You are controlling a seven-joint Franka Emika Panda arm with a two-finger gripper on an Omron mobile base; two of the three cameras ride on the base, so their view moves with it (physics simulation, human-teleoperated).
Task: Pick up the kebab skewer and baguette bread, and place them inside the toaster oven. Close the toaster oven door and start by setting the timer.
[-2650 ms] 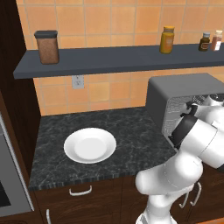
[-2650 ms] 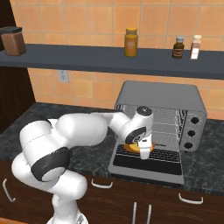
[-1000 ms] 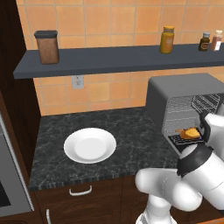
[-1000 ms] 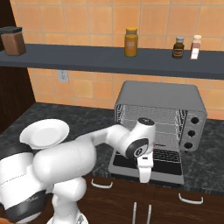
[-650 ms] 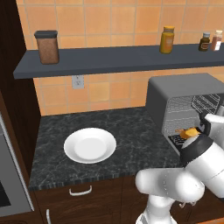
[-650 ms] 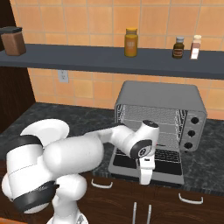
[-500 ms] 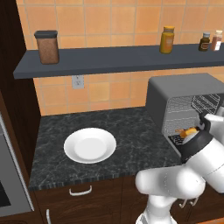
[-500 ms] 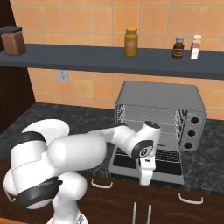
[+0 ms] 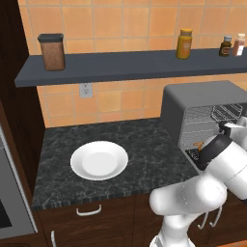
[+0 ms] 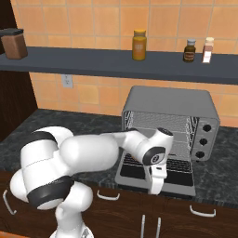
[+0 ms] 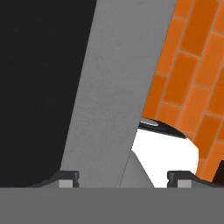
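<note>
Jaws stood apart, empty, astride the rigid grey-framed dark glass toaster oven door [image 11: 105,87]; I judged its front edge the hold.

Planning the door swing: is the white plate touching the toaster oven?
Apart. The left base view shows bare dark counter between the white plate and the toaster oven.

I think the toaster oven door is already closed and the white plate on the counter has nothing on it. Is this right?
Not quite. The toaster oven door is open, folded down flat in front of the toaster oven, as the right base view shows, with the wire racks visible behind it. The rest holds: the white plate on the counter has nothing on it.
</note>
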